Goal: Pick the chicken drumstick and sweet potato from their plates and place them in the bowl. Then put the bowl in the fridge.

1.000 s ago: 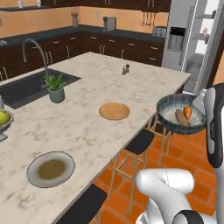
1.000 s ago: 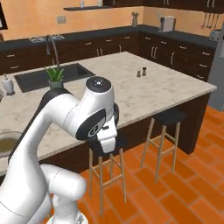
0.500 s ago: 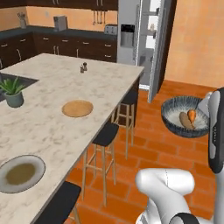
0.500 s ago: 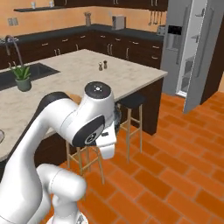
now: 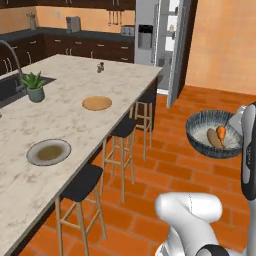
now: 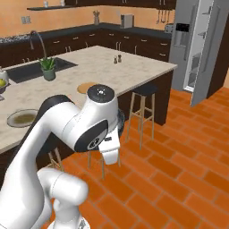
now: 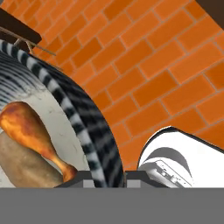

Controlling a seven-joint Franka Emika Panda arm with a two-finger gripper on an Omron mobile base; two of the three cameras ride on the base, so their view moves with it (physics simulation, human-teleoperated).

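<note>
plates: 2 | bowl: 1 | stools: 3 | fridge: 1 | plant: 1

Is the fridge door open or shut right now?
Open. The fridge door stands swung outward, and lit inner shelves show behind it in both base views.

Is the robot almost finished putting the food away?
Nearly. The orange chicken drumstick and tan-brown sweet potato already lie in the dark grey-blue bowl. The jaws grip its rim, carrying it above the floor. Left: setting it inside the open grey fridge.
</note>
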